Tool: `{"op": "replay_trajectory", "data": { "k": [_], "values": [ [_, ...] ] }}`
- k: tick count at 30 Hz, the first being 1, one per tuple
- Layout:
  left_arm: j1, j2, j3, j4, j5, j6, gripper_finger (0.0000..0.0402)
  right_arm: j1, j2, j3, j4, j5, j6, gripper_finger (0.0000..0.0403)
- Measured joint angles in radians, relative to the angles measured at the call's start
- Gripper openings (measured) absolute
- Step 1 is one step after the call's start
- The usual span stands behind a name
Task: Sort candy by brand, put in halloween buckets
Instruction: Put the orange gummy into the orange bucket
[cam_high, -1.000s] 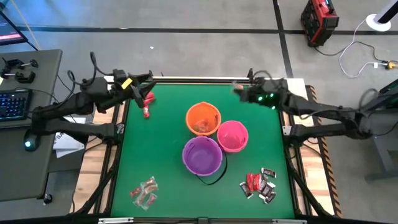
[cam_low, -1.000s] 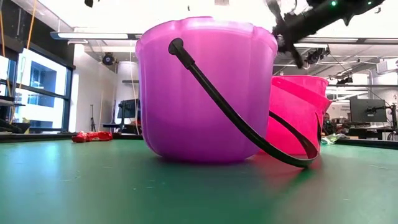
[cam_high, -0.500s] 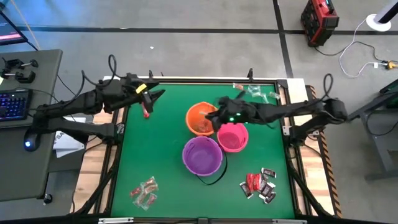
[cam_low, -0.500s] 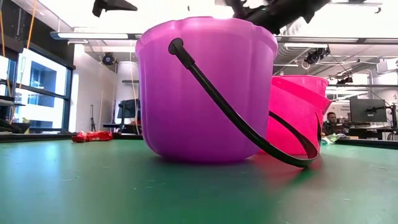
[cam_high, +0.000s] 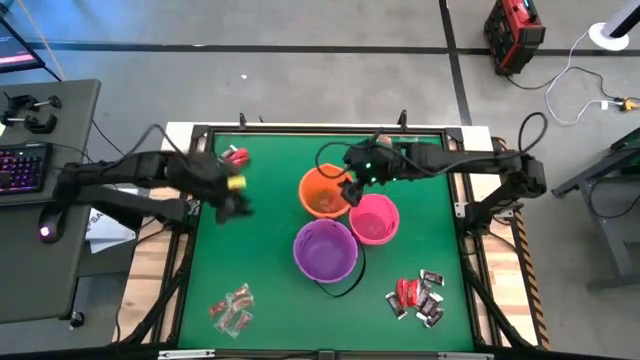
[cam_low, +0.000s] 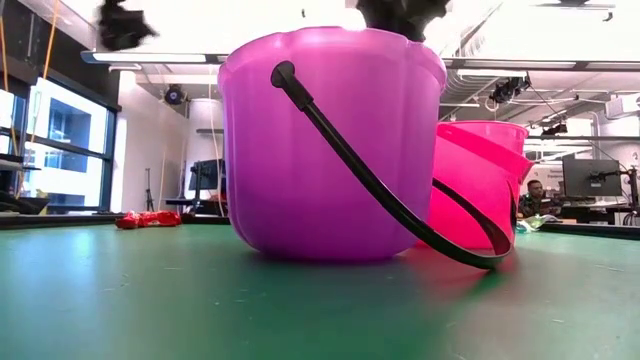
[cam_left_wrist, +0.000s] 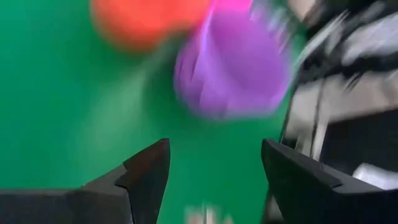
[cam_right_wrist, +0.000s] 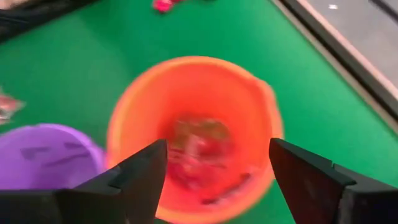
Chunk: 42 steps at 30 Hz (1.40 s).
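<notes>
Three halloween buckets stand mid-table: orange (cam_high: 326, 192), pink (cam_high: 374, 218) and purple (cam_high: 325, 250), whose black handle (cam_low: 380, 190) droops to the table. My right gripper (cam_right_wrist: 211, 174) hangs open above the orange bucket (cam_right_wrist: 193, 130), which holds candy (cam_right_wrist: 199, 149). My left gripper (cam_high: 238, 207) hovers open over bare table left of the buckets, the purple bucket (cam_left_wrist: 233, 62) ahead of it. Red candy (cam_high: 236, 156) lies at the far left. Candy piles lie near left (cam_high: 232, 308) and near right (cam_high: 418, 296).
The table's raised frame (cam_high: 320, 128) runs along the far edge. A keyboard desk (cam_high: 30, 160) stands beyond the left edge. Open green surface lies between the buckets and the left side, and along the near edge between the two piles.
My right gripper has swung from the table's far right corner toward the left and now hangs over the orange bucket. My left gripper has moved from beside the red candy at the far left toward the near edge; the red candy stays on the table.
</notes>
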Motion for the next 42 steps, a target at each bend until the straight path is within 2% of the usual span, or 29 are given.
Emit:
{"op": "replay_trajectory", "data": {
  "k": [3,5,10,15,23,26,35,38,42],
  "values": [
    [-0.163,0.042,0.0,-0.131,-0.051,-0.18,0.0241,-0.015,-0.03,0.002,-0.07,0.018,-0.004,0.0276],
    [-0.269,0.073,-0.016,-0.124,-0.089,-0.286,0.0241,-0.022,-0.04,0.003,-0.104,0.022,-0.005,0.0276],
    [-0.494,0.169,-0.145,0.128,-0.096,-0.483,0.0241,-0.034,-0.042,0.002,-0.136,0.037,-0.039,0.0277],
    [-0.622,0.293,-0.272,0.346,-0.069,-0.591,0.0241,-0.04,-0.042,-0.01,-0.135,0.037,-0.087,0.0277],
    [-0.651,0.476,-0.315,0.417,-0.077,-0.648,0.0241,-0.067,-0.043,-0.01,-0.136,0.037,-0.125,0.0277],
    [-0.651,0.537,-0.314,0.454,-0.032,-0.65,0.0241,-0.077,-0.043,-0.01,-0.136,0.037,-0.136,0.0277],
    [-0.652,0.654,-0.275,0.411,-0.009,-0.658,0.0235,-0.093,-0.043,-0.01,-0.133,0.037,-0.142,0.0277],
    [-0.653,0.657,-0.256,0.369,-0.023,-0.64,0.0201,-0.093,-0.043,-0.01,-0.132,0.036,-0.142,0.0277],
    [-0.652,0.658,-0.242,0.344,-0.043,-0.602,0.0098,-0.093,-0.043,-0.011,-0.132,0.036,-0.142,0.0277]
  ]
}}
